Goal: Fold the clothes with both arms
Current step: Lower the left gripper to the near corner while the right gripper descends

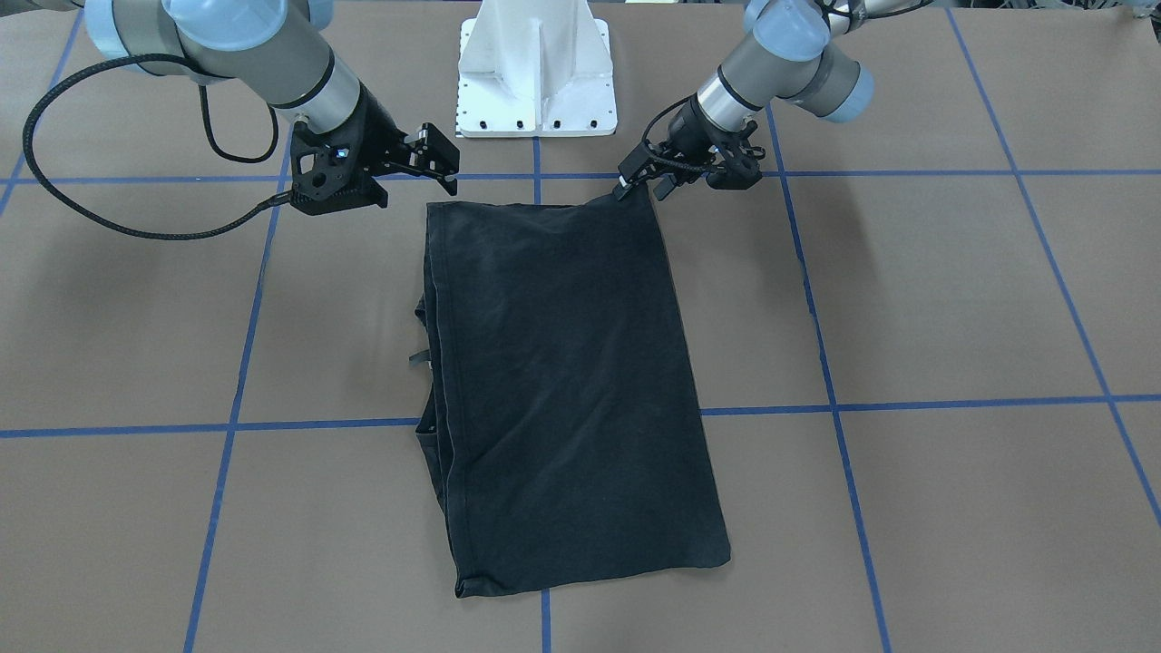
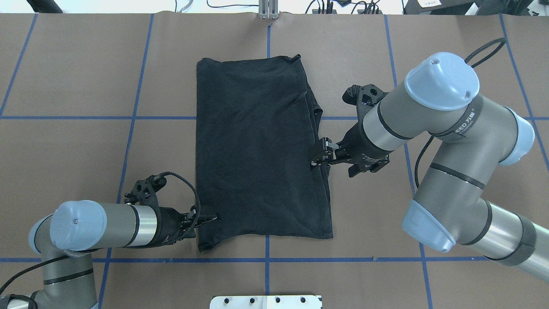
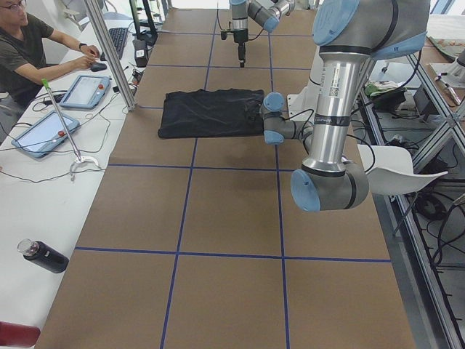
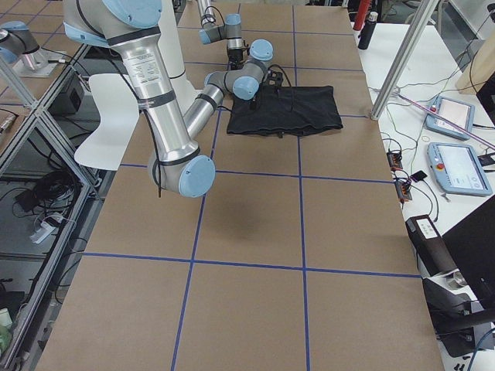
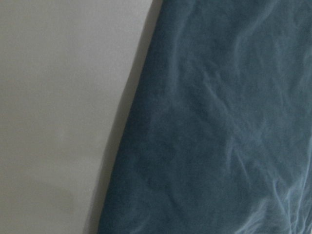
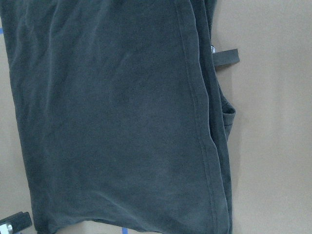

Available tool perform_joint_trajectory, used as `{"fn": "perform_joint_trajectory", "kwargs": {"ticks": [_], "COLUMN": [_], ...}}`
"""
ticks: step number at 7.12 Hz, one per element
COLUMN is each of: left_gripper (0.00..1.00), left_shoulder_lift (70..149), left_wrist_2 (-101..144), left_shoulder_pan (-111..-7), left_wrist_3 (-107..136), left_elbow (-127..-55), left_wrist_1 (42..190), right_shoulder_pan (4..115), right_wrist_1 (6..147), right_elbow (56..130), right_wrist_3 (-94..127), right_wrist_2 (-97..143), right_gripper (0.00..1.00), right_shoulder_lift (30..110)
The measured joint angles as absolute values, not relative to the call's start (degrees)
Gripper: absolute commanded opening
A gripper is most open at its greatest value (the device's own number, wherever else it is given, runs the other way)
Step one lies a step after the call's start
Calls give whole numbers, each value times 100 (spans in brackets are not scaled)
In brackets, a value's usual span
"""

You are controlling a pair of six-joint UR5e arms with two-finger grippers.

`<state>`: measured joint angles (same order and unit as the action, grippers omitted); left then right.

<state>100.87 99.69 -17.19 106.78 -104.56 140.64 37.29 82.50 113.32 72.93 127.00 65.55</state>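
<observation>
The black T-shirt (image 1: 562, 381) (image 2: 257, 150) (image 3: 211, 113) (image 4: 290, 108) lies flat on the brown table, folded into a long rectangle with sleeve layers showing along one long edge. My left gripper (image 1: 640, 189) (image 2: 209, 218) is down at the shirt's corner nearest the robot. Its fingertips stand wide apart and straddle the cloth edge. The left wrist view holds only cloth (image 5: 219, 122) and bare table. My right gripper (image 1: 444, 163) (image 2: 319, 154) hovers open above the shirt's other near corner, holding nothing. The right wrist view looks down on the shirt (image 6: 112, 122).
The white pedestal base (image 1: 535, 82) (image 2: 266, 301) stands just behind the shirt. Blue tape lines cross the brown table. At a side bench a person (image 3: 29, 51) sits by tablets (image 3: 86, 91), with a dark bottle (image 3: 43, 256) on the bench.
</observation>
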Motion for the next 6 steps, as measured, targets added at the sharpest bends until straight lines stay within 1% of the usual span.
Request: {"fn": "perform_joint_trajectory", "kwargs": {"ticks": [5,6], "left_gripper": [92,90], "left_shoulder_lift": [10104,10112], "left_wrist_2": [9975,9978], "left_shoulder_pan": [-1454,-1438], "left_wrist_3": [10679,10679], "left_elbow": [-10372,-10336], "left_wrist_1": [14037,14036], "right_shoulder_pan": [3726,3726], "right_wrist_1": [8253,8255], "right_elbow": [11325,11324], "right_wrist_3": [7324,7325], "right_wrist_2": [12710,12718], "right_gripper": [100,100], "right_shoulder_lift": [6562,6562]}}
